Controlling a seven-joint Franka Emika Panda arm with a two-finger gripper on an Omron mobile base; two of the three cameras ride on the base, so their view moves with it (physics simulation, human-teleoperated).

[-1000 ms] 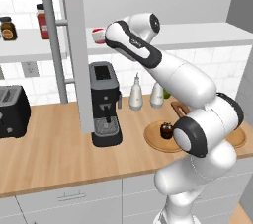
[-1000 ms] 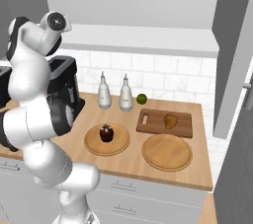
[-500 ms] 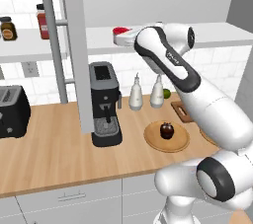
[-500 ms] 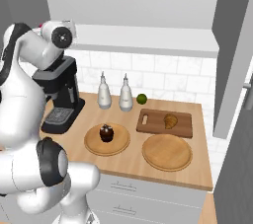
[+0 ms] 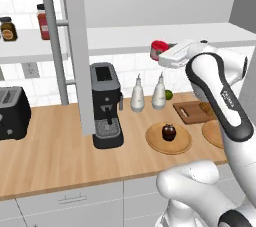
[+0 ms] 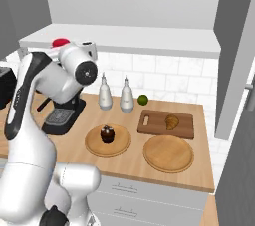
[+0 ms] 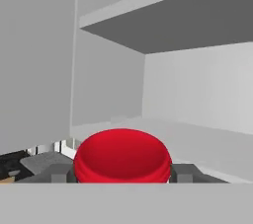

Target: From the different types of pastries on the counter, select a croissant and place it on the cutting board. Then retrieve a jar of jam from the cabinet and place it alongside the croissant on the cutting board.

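Long light wood-grain counter [image 5: 55, 156] under a white wall shelf unit [image 5: 120, 38] with a tall grey door panel [image 5: 77, 46]; I am driving the arm from the base cameras and the hand camera.

Change over the last second: the arm has swung across, carrying the hand from near the door panel out to the open side of the shelf, at shelf height. The gripper [image 5: 161, 53] is now above the counter, with the two white bottles [image 5: 148, 92] below it.

Hand state: the fingers [image 7: 184, 173] are closed on the short squat red jar of jam [image 7: 122, 156], one at each flank of the lid; the jar [image 5: 159, 48] sits at the tip of the hand, clear of the shelf.

Croissant [image 6: 172, 121], small and golden-tan, already lies on the dark brown rectangular cutting board [image 6: 154, 125], which is well below the hand and off to its far side, past the bottles.

Reading: first half done, jar retrieved and in transit. What remains, I judge, is the descent to the bare part of the board beside the croissant, then release

The dark glossy round pastry [image 6: 107, 134] on its round wooden plate [image 6: 94, 143] lies under the path; I would keep the jar high over it
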